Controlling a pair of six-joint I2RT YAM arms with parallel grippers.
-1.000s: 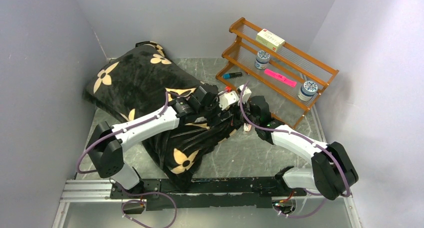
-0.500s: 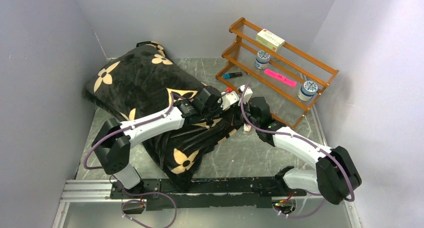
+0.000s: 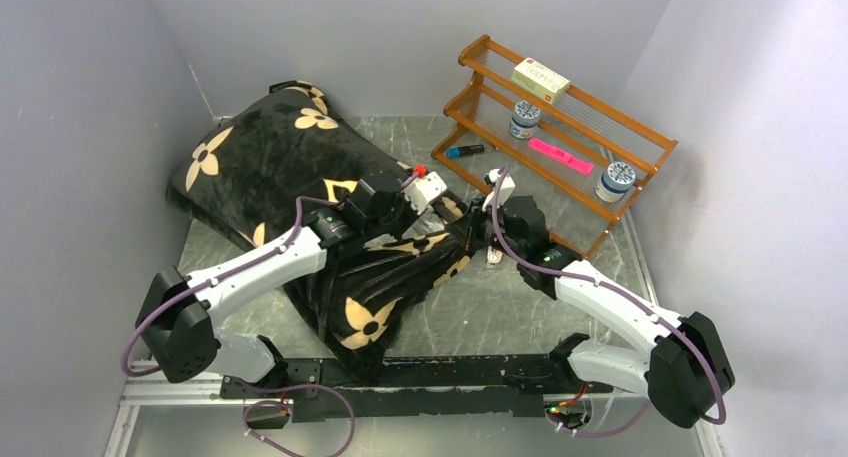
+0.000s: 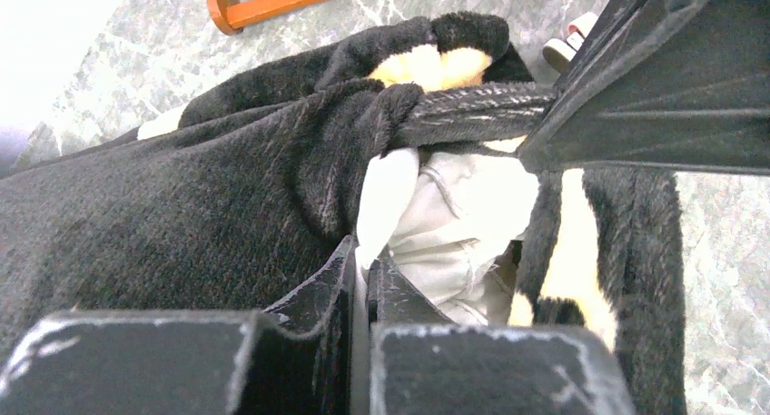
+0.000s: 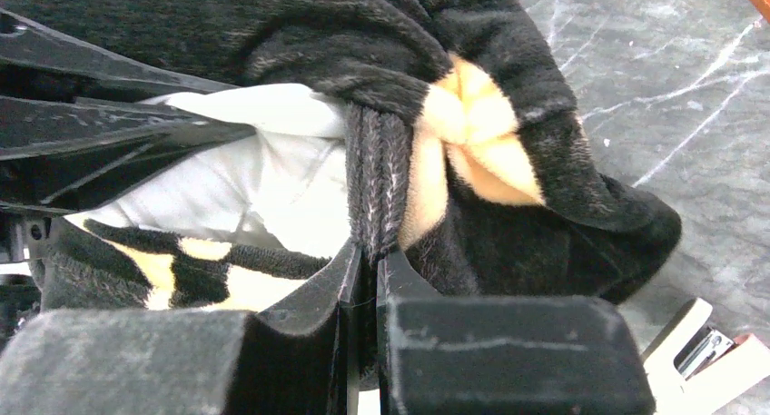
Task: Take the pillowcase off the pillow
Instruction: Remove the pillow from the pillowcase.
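Left claw (image 4: 361, 274) pinches the white pillow (image 4: 454, 206), right claw (image 5: 368, 265) is clamped on the pillowcase (image 5: 363, 34) hem at its 3 o'clock edge.

Marbled table (image 3: 500, 317) — pillowcase (image 3: 270, 157); rack (image 3: 655, 137); stapler (image 3: 495, 256)

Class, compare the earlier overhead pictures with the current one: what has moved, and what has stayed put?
The left gripper, shut on the pillow, drew leftward, away from the right gripper, which stays clamped on the pillowcase. The wooden rack is unchanged.
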